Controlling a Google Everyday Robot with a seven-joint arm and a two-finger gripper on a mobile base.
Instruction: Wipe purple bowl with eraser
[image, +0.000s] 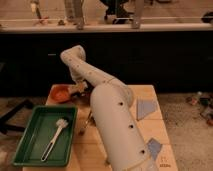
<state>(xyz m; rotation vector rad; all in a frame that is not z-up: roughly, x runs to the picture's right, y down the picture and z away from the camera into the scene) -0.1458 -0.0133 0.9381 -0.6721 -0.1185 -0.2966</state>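
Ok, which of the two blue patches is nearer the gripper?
The larger blue patch, farther back; the smaller blue patch lies near the front edge. The gripper is beside the orange bowl.

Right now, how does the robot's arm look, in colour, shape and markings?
The arm is off-white, built of thick rounded tubular segments with small dark round holes along them. No cables show. The end effector, beside the orange bowl, looks pale with darker parts.

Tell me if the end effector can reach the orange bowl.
Probably yes: the end effector sits just beside the orange bowl near the far-left corner of the table, with nothing visible between them.
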